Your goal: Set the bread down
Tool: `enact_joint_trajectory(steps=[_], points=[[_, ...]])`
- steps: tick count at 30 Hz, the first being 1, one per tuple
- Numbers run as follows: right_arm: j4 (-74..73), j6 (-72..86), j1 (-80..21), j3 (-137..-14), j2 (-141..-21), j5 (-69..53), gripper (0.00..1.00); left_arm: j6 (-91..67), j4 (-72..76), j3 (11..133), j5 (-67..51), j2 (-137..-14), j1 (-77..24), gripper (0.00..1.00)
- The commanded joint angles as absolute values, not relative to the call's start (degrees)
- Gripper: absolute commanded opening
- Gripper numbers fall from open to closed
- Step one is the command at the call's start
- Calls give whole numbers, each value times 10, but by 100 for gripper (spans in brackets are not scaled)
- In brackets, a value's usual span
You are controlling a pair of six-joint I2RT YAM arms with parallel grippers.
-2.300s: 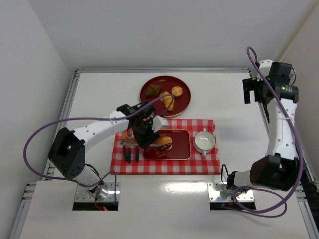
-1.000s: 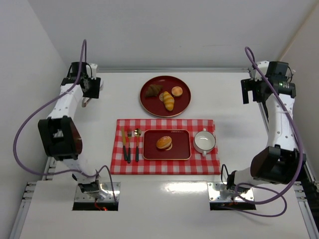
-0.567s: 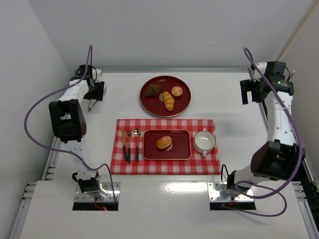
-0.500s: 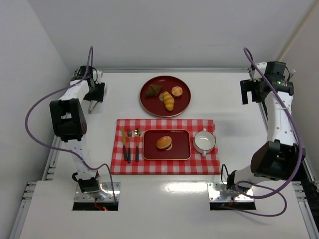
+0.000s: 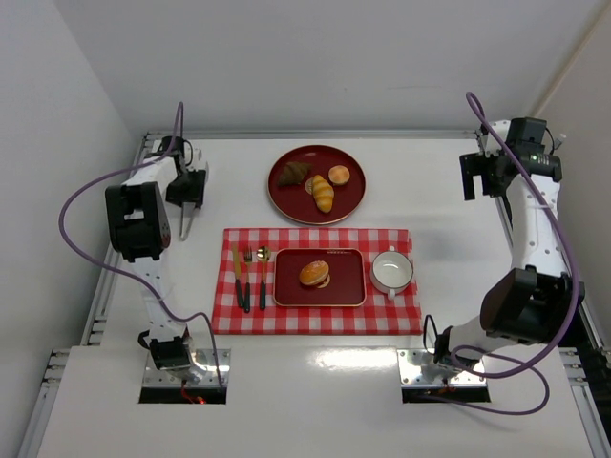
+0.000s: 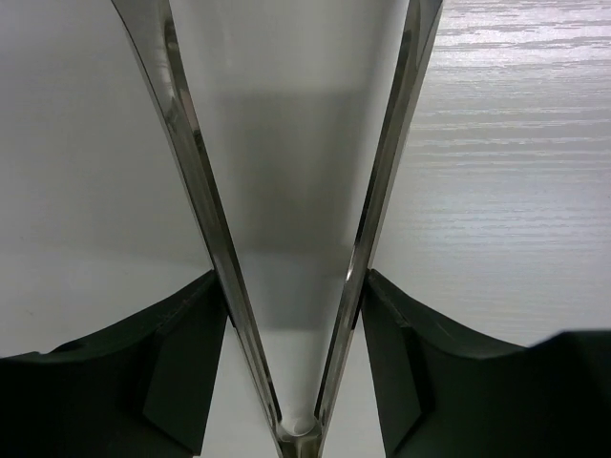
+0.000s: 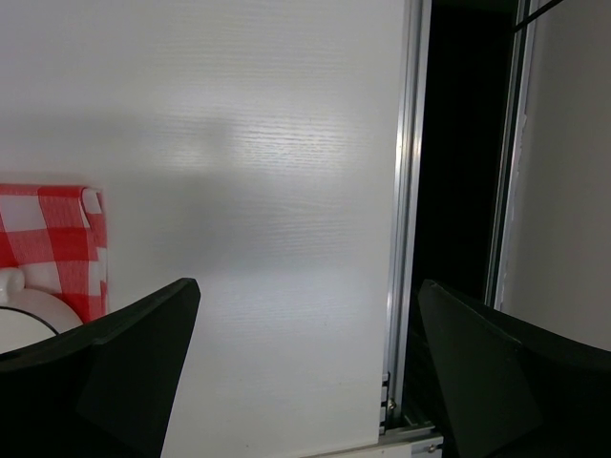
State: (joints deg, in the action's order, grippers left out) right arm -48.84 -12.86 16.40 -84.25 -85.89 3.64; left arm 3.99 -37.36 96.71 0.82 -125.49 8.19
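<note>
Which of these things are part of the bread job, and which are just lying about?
Job: bread, tray under it, tongs.
Lying about: plate, pastries on it, cup, cutlery, cloth.

**Red-and-white checked cloth** (image 5: 382, 320) on the white table (image 5: 430, 191).
- On the cloth: a rectangular red tray (image 5: 355, 286) at centre, a white cup (image 5: 390, 273) just right of it, and a knife (image 5: 239, 277), fork (image 5: 248, 256) and spoon (image 5: 262, 255) along the left side.
- Beyond the cloth: a round red plate (image 5: 353, 196) bearing a dark pastry (image 5: 294, 173), a ridged yellow roll (image 5: 323, 194) and a small round bun (image 5: 339, 175).
- Left of the cloth, apart: metal tongs (image 6: 199, 191).
</note>
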Motion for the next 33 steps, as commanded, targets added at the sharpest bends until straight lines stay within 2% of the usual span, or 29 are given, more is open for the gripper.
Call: enact_joint_trajectory(steps=[1, 4, 5, 6, 9, 11, 13, 15, 24, 33], points=[[-469, -123, 167, -848, -861, 39, 99, 25, -372, 986, -4, -1256, 78, 53], [-469, -123, 167, -843, -856, 33, 99, 19, -372, 986, -4, -1261, 78, 54], [-469, -123, 167, -838, -856, 33, 99, 19, -372, 986, -4, -1261, 78, 57], [-469, -123, 167, -838, -856, 33, 99, 19, -372, 986, -4, -1256, 78, 65], [-475, -128, 167, -838, -851, 27, 99, 14, -372, 986, -4, -1245, 78, 69], [-475, -128, 167, -838, -851, 27, 99, 14, -372, 997, -4, -1240, 78, 82], [-475, -128, 167, -838, -851, 27, 99, 14, -381, 998, -9, -1228, 78, 84], [-475, -128, 167, -832, -846, 33, 99, 14, -387, 998, -14, -1204, 78, 100], [-453, -91, 178, -822, -846, 110, 99, 8, -410, 980, -65, -1065, 103, 100], [-447, -63, 209, -833, -834, 119, 99, 25, -415, 902, -124, -947, 221, 100]])
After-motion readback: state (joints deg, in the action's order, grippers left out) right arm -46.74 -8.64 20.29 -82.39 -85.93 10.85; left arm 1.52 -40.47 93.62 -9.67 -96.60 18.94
